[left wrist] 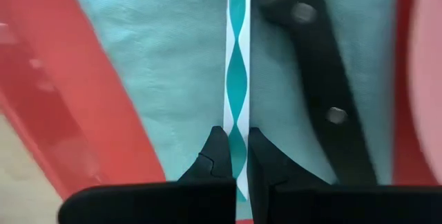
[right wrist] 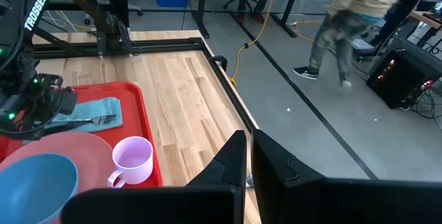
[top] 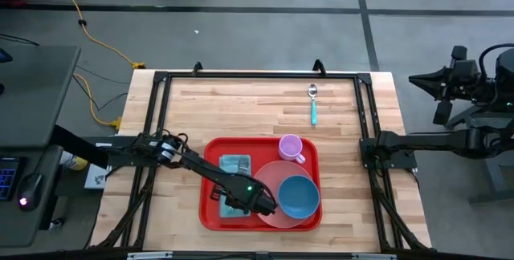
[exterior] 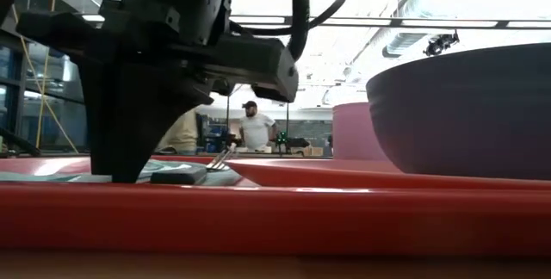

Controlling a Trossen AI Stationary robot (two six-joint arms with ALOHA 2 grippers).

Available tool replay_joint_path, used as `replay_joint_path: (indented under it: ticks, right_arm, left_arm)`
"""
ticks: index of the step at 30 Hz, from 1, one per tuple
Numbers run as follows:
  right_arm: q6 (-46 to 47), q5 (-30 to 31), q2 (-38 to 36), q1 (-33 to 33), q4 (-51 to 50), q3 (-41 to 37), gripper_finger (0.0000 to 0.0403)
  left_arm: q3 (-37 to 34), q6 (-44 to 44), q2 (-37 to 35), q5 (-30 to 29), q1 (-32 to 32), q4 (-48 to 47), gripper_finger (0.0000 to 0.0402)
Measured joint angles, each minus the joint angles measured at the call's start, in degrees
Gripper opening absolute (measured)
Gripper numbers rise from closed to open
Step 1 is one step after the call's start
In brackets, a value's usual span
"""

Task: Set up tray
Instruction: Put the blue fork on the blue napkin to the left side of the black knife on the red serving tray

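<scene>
Start at your left: the left arm reaches in over the desk (top: 265, 103) and its hand (left wrist: 233, 156) is down inside the tray (top: 210, 212), on the left part where a teal napkin (top: 235, 164) is spread. The wrist view shows the fingers (left wrist: 215, 156) nipped together on a thin white-and-teal strip (left wrist: 237, 65) — it looks like a straw or a slim handle, you cannot tell which — with a black knife handle (left wrist: 321, 86) lying just beside it on the napkin. Judging by that, the cutlery is being laid side by side on the cloth so the place setting reads neatly, and the strip is pinched near one end to keep it parallel to the knife. Moving right, a pink plate (top: 273, 181) fills the tray's right part with a blue bowl (top: 299, 196) on it and a lilac mug (top: 291, 147) at its far edge. The tray sits at the near middle of the desk, its long axis running left to right, square with the desk edge. Beyond it a teal-handled spoon (top: 313, 106) waits on bare wood — likely still to be brought in. Far right, the right arm is parked off the desk, its hand (right wrist: 248, 156) closed on nothing.
</scene>
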Motion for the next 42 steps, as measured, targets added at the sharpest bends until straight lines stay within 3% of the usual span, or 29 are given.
replay_joint_path:
  ticks: [9,42]
  right_arm:
    - [0.0,0.0,0.0,0.0,0.0,0.0,0.0000]
    - [0.0,-0.7,0.0,0.0,-0.7,0.0,0.0000]
  left_arm:
    - [5.7,0.5,-0.5,-2.5,1.2,-11.6,0.0029]
    - [5.7,0.4,2.4,0.3,3.7,-11.1,0.0029]
